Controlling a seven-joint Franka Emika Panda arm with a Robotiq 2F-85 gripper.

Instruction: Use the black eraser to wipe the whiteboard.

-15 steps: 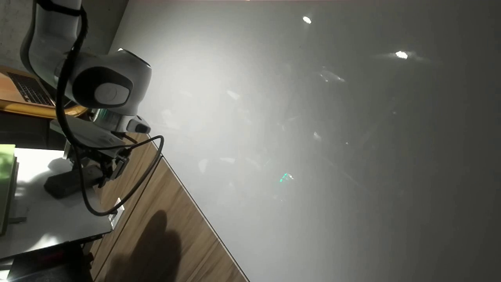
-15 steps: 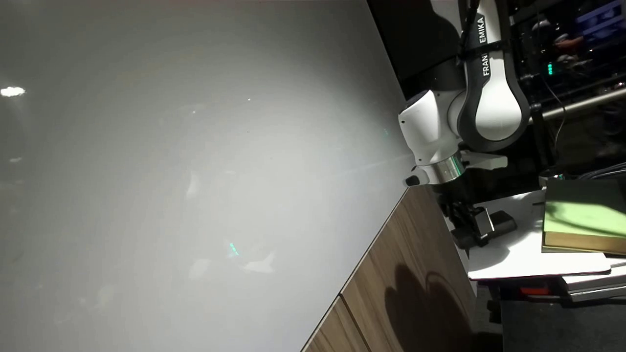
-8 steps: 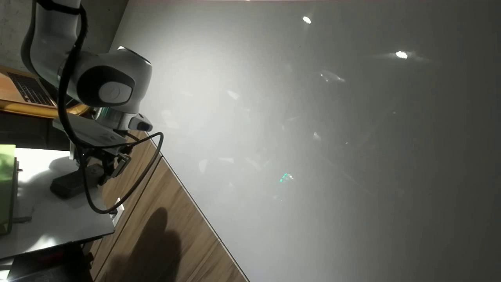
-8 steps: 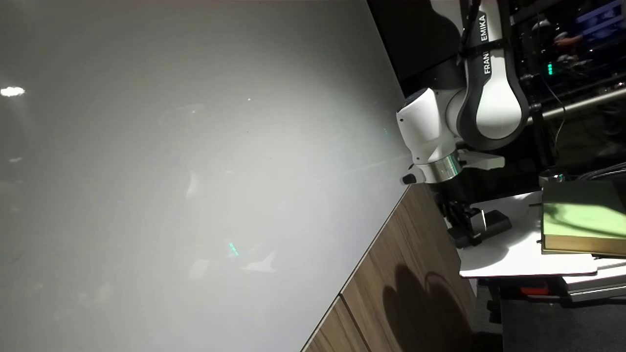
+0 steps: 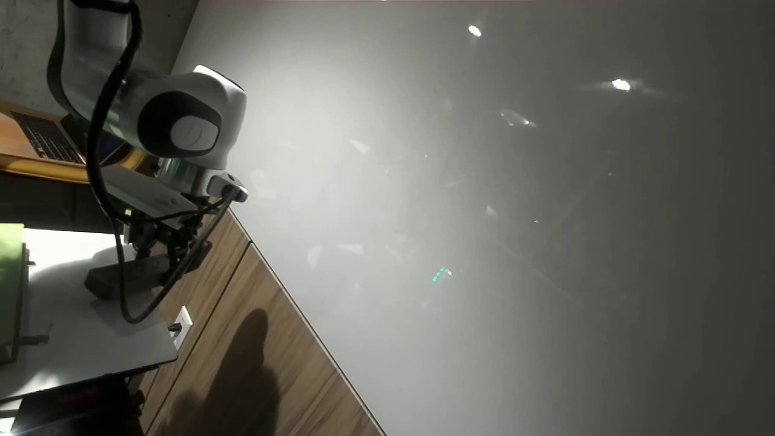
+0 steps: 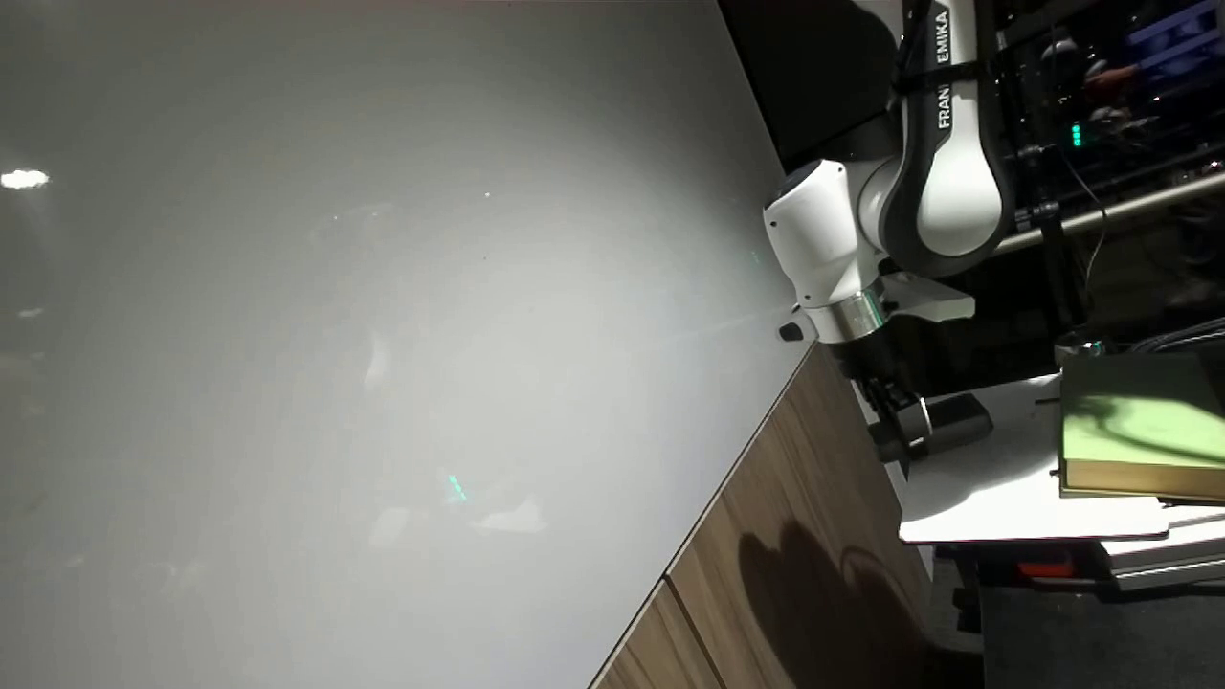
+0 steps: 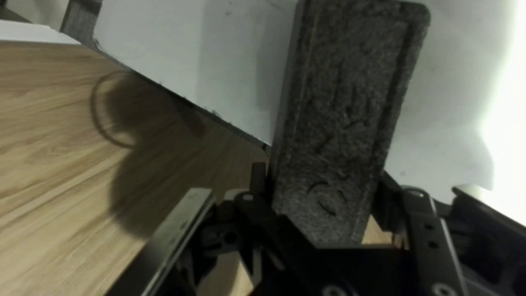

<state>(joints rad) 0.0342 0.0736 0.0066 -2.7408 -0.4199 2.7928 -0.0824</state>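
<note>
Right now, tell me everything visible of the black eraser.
The black eraser is a dark oblong block; in the wrist view its felt-like face shows small curved marks. The fingers clasp its long sides near one end; the rest reaches over the white table, off the whiteboard. Table contact is unclear.

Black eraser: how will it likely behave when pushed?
The black eraser is likely stiff, its long edges running straight. Flat sides make rolling unlikely. It may pivot, since the hand grips it nearer one end.
</note>
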